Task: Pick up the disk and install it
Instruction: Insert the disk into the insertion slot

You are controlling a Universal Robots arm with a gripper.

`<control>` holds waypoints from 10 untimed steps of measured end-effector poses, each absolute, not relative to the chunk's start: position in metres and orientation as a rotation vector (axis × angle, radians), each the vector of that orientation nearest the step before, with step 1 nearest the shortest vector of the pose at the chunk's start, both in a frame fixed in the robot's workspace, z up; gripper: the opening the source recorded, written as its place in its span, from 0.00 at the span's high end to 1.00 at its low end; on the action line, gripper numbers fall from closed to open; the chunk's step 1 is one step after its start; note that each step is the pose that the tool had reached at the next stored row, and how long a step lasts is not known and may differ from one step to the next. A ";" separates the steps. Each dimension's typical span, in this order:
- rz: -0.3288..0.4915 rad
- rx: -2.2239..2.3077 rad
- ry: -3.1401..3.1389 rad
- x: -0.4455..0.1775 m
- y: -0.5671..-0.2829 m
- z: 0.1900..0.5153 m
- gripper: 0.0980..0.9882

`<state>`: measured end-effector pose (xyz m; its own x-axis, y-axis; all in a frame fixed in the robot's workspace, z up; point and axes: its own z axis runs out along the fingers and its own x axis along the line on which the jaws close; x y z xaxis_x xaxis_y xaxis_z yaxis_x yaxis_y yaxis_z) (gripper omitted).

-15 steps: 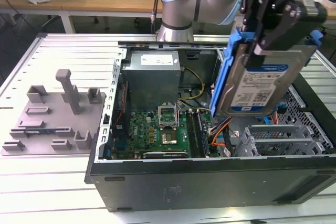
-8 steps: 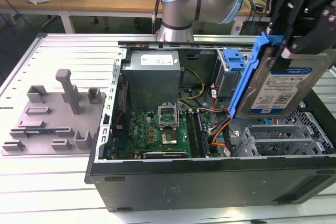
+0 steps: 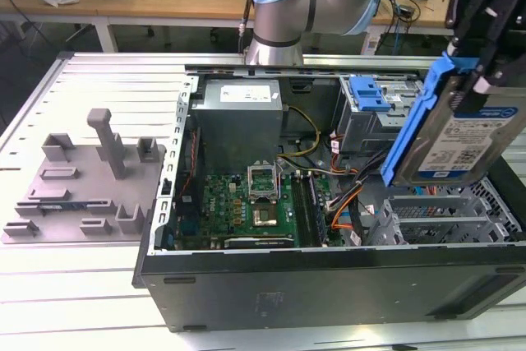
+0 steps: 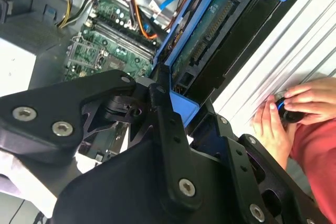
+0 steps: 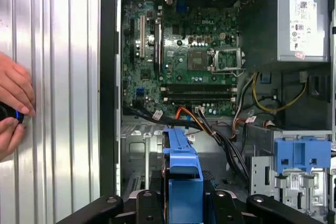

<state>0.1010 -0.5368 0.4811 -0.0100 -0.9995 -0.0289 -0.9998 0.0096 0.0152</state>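
We see the gripper [image 3: 486, 71] clamped on the disk [image 3: 450, 147], held tilted above the open case [image 3: 329, 281] at the exterior view's right, its body [image 3: 485, 123] cut off by the frame edge, a hand [image 5: 14, 95] partly out of frame beside the case.

In the exterior view, we see the gripper [image 3: 478, 71] cut off by the picture's top edge, and the disk [image 3: 464, 141] it clamps runs past the exterior view's right. In both wrist views, a person's hand [image 4: 312, 97] [image 5: 14, 90] is cropped at the edge. Its fingers cover most of a small dark object [image 4: 287, 113] that we cannot identify.
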 end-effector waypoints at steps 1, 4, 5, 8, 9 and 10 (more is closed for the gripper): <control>0.049 -2.203 2.225 0.103 -0.537 0.481 0.70; 0.049 -2.201 2.228 0.105 -0.537 0.480 0.70; 0.048 -2.197 2.232 0.105 -0.537 0.479 0.70; 0.048 -2.184 2.244 0.105 -0.537 0.478 0.70; 0.048 -2.183 2.245 0.105 -0.537 0.478 0.70; 0.048 -2.180 2.248 0.107 -0.537 0.477 0.70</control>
<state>0.1068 -0.5371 0.4772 -0.0311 -0.9991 -0.0282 -0.9994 0.0307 0.0152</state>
